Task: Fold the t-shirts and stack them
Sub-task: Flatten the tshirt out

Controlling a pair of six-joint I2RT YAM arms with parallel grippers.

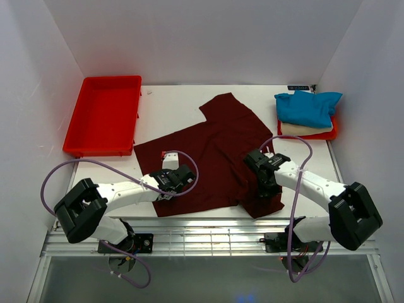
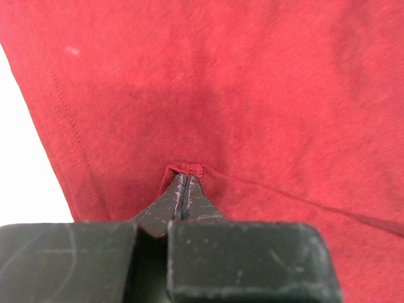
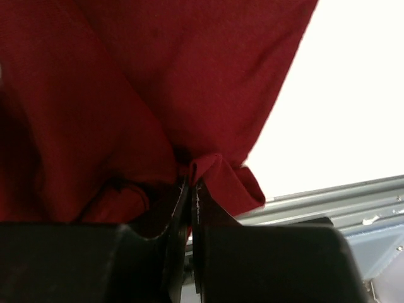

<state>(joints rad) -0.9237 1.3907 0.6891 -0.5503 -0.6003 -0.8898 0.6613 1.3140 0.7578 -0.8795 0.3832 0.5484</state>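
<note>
A large dark maroon t-shirt lies spread across the middle of the white table. My left gripper sits on its near-left part. In the left wrist view that gripper is shut, pinching a small tuck of the maroon t-shirt's stitched hem. My right gripper is at the near-right corner. In the right wrist view it is shut on a bunched fold of the maroon cloth. A folded bright blue t-shirt rests on a cream t-shirt at the far right.
A big red tray stands at the far left of the table. Under the blue and cream pile a second red tray shows. The table's near metal rail runs just in front of both grippers. White walls close in the sides.
</note>
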